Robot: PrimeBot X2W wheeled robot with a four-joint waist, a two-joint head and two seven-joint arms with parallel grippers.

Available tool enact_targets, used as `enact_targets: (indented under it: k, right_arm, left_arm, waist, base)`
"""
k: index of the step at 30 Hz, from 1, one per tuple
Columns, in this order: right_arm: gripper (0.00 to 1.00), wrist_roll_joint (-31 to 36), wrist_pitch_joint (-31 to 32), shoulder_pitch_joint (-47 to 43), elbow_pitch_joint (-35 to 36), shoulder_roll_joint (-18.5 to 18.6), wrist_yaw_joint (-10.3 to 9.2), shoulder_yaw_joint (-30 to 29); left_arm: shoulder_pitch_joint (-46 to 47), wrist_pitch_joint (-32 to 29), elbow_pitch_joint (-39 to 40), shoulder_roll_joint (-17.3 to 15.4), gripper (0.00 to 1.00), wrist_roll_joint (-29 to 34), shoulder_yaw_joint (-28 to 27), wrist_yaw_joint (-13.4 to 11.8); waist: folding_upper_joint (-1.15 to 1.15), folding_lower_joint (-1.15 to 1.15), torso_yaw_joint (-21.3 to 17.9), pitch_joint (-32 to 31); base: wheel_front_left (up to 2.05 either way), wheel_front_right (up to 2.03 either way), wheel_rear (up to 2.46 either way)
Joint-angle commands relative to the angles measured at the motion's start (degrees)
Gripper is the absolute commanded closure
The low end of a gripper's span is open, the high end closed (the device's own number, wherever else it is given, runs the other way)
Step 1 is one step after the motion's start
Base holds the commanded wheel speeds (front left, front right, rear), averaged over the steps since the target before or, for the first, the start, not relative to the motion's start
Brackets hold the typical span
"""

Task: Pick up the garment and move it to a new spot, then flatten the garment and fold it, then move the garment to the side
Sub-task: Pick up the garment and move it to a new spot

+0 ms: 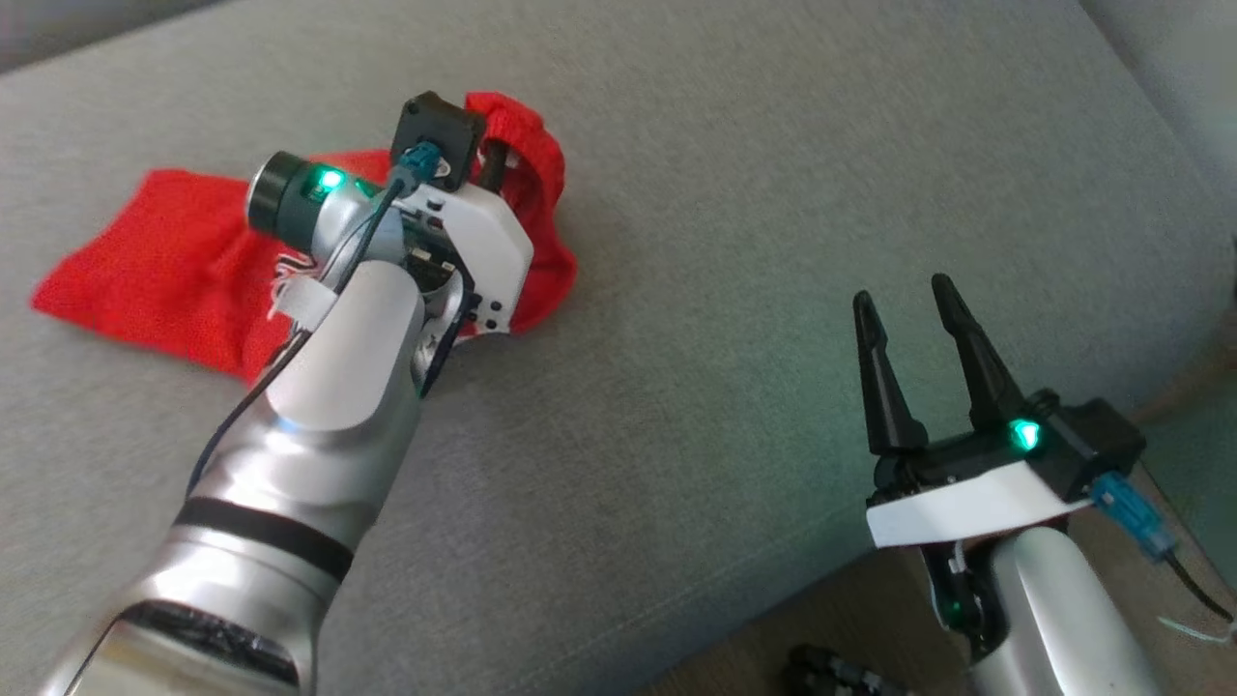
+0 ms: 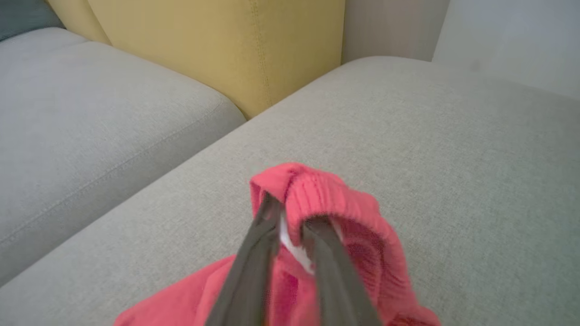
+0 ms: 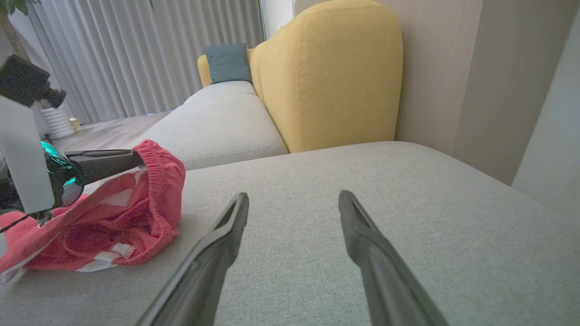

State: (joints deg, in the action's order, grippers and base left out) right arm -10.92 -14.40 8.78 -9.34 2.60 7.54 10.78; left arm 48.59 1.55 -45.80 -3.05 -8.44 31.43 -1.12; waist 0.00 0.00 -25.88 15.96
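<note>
In your head view, the red garment (image 1: 164,261) lies crumpled on the grey sofa seat (image 1: 725,193) at about 10 o'clock, with your left claw (image 1: 495,159) buried in its raised edge. Your right claw (image 1: 904,300) sits at 4 o'clock, spread wide and holding nothing, well apart from the cloth.

In your left wrist view, the two dark fingers pinch the ribbed waistband, holding it raised above the seat. A yellow backrest (image 2: 226,50) stands at 12 o'clock.

In your right wrist view, the fingers gape over bare cushion. The garment hangs from the other claw at 9 o'clock.
</note>
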Motion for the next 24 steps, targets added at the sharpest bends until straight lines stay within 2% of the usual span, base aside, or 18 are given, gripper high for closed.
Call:
enact_targets:
  k: [1,6,11,17,21,24]
  right_arm:
    - [0.00,-0.5,-0.6,1.7,2.1,0.3,-0.05,1.2]
    - [0.00,-0.5,-0.6,1.6,1.7,0.3,-0.05,0.7]
    - [0.00,0.3,-0.6,1.3,1.2,0.3,-0.05,-0.1]
    - [0.00,1.9,-0.6,0.7,0.7,0.3,-0.05,-1.9]
    - [0.00,3.8,-0.6,-0.1,0.3,0.3,-0.05,-4.3]
    - [0.00,4.6,-0.6,-0.6,0.1,0.3,-0.05,-5.4]
  left_arm:
    - [3.7,1.4,0.4,-0.3,0.00,-0.5,-0.6,-0.5]
    - [4.4,3.9,-3.1,0.1,0.00,-3.2,1.7,0.3]
    - [3.9,4.5,-0.7,0.1,0.00,-8.4,7.0,0.6]
    - [2.2,7.3,2.8,0.2,0.00,-13.0,10.8,-1.4]
    - [-1.8,11.3,4.5,0.0,0.00,-14.5,10.5,-3.4]
    - [-4.4,12.3,5.7,-0.7,0.00,-15.1,9.6,-4.3]
  waist:
    - [0.00,0.00,-2.1,2.4]
    - [0.00,0.00,-1.1,2.2]
    - [0.00,0.00,2.0,0.2]
    - [0.00,0.00,7.2,-3.1]
    - [0.00,0.00,12.0,-6.7]
    - [0.00,0.00,13.8,-8.2]
  base:
    - [0.00,0.00,0.00]
    - [0.00,0.00,0.00]
    - [0.00,0.00,0.00]
    - [0.00,0.00,0.00]
    - [0.00,0.00,0.00]
    - [0.00,0.00,0.00]
